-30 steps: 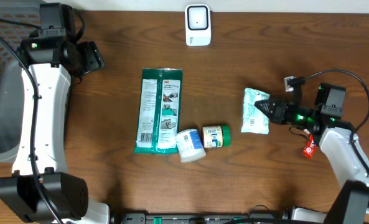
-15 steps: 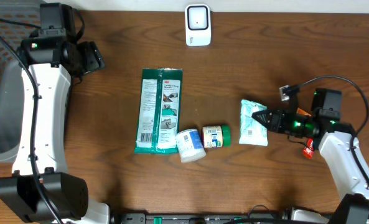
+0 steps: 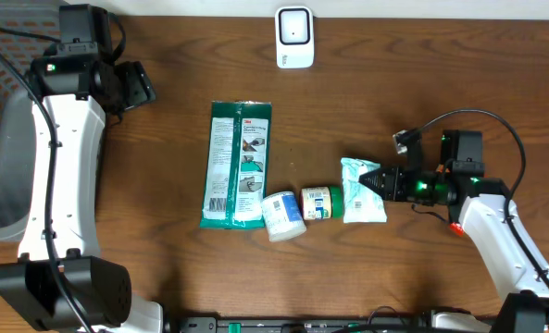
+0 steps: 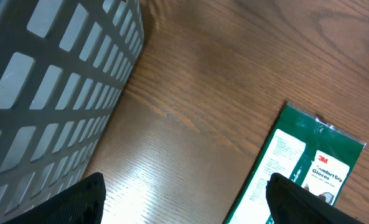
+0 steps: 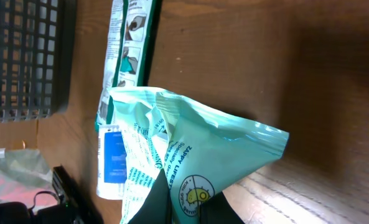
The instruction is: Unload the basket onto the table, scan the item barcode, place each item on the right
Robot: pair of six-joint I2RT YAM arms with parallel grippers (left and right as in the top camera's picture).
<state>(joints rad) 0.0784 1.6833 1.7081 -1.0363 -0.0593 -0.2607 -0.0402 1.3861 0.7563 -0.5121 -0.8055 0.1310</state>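
- The wooden table (image 3: 394,92) carries everything.
- The left arm (image 3: 66,166) stands stretched along its edge of the table. Its wrist is bent so that the left claw (image 3: 137,85) points inward, out over the wood.
- A grey slatted basket (image 4: 53,93) sits just outside the left claw, its wall close by one finger.
- The right arm (image 3: 496,231) reaches in from its own side. Its forearm is low and level, and the right claw (image 3: 376,180) is aimed across the table toward the left arm.
- A long green glove packet (image 3: 238,165) lies flat, well beyond the right claw's tips. One end of it shows ahead of the left claw.
- The mint-green pouch (image 3: 360,190), the item for scanning, is pinched at its near edge by the closed right claw. The rest of it fans out beyond the tips, crumpled.
- A white tub (image 3: 282,215) rests past the pouch, against the lower end of the glove packet.
- A green-lidded jar (image 3: 321,203) lies on its side between the tub and the pouch. It is just beside the pouch's far edge, and I cannot tell whether they touch.
- The white scanner (image 3: 293,37) stands at the far edge of the table, well apart from both claws. Nothing lies between it and the pouch.
- The left claw's jaws stand wide apart and hold nothing.
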